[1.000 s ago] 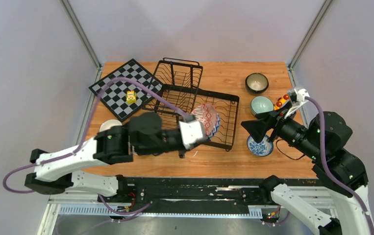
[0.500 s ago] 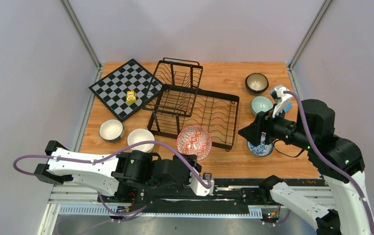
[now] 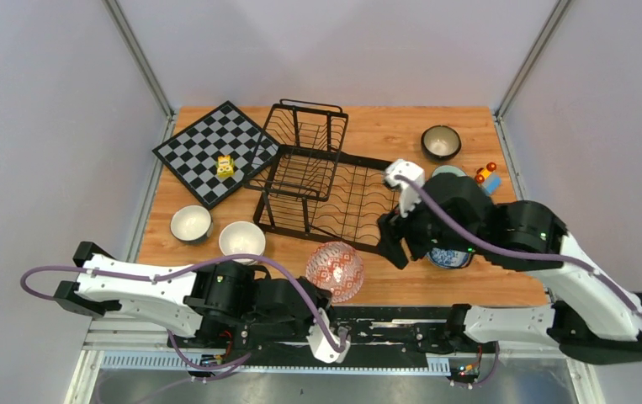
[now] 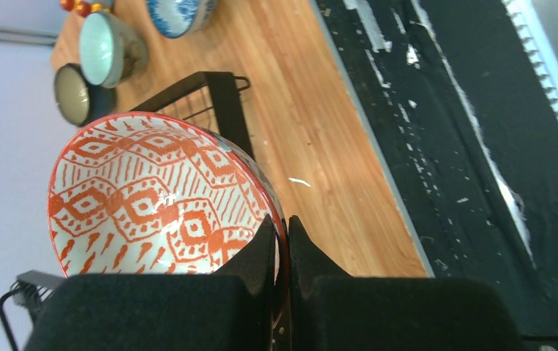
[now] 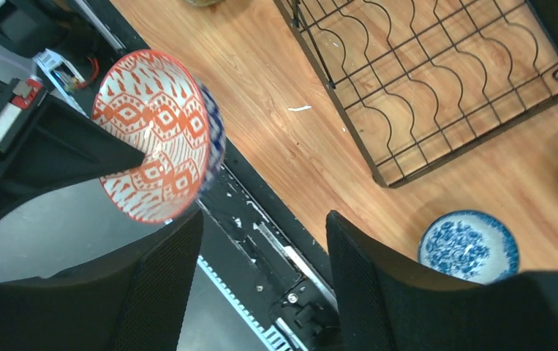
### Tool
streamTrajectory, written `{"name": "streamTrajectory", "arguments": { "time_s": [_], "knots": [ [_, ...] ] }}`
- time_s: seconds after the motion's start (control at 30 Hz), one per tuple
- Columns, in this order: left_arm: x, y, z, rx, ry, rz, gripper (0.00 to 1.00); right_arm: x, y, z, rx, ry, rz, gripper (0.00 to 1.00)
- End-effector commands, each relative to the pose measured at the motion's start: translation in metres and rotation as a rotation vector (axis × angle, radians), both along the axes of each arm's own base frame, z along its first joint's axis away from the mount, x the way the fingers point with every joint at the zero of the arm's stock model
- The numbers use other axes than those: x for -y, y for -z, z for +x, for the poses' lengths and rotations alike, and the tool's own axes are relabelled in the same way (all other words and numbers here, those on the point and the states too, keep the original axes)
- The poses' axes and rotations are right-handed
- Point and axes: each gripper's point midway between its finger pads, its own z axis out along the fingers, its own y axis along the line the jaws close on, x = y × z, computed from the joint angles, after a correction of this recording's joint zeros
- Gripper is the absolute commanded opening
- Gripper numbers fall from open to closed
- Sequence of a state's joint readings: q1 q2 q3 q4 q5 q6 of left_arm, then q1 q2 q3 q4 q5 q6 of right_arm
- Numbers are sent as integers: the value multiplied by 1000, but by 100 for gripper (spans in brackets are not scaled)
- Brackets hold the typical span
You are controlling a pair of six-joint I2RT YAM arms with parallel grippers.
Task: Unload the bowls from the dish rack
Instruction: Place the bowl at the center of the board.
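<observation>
My left end effector (image 4: pixel 281 227) is clenched on the rim of the red-patterned bowl (image 4: pixel 159 197), tilting it over the bench (image 3: pixel 401 286) edge in front of the dish rack (image 3: pixel 334 194), clear of its wires. My right end effector (image 5: pixel 261 219) hangs released beside it, likely ready to take it.

Right gripper (image 5: pixel 262 217) fingers spread, nothing between. Red-patterned bowl (image 5: pixel 155 135) tilted on edge over table's (image 5: pixel 276 66) near edge, left gripper (image 5: pixel 138 152) at its rim. Dish rack (image 5: pixel 480 133) tray upper right. Blue-and-white bowl (image 5: pixel 468 247) upright on wood, lower right.
</observation>
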State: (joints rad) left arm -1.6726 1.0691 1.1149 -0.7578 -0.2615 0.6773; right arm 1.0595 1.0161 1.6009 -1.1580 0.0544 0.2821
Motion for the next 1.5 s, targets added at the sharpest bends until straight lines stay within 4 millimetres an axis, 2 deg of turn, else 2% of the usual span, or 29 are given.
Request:
{"name": "streamTrajectory", "arguments": {
  "time_s": [0.0, 0.1, 0.27, 0.57, 0.73, 1.07, 1.47],
  "knots": [
    [-1, 6, -16, -47, 53, 46, 0, -11, 4, 8, 102, 28, -138, 70],
    [-4, 13, -19, -63, 58, 56, 0, -33, 14, -1, 102, -53, -136, 76],
    [-8, 26, -21, -60, 67, 92, 0, -43, 29, -1, 78, -52, -163, 76],
    [-8, 35, -28, -78, 102, 112, 0, -69, 51, -21, -6, -153, -184, 53],
    [-5, 31, -32, -101, 106, 78, 0, -72, 69, -27, -31, -168, -223, 50],
    [-4, 36, -36, -139, 98, 68, 0, -76, 103, -32, -78, -165, -251, 46],
    [-6, 43, -33, -126, 86, 67, 0, -91, 116, -32, -102, -169, -274, 35]
  ]
}}
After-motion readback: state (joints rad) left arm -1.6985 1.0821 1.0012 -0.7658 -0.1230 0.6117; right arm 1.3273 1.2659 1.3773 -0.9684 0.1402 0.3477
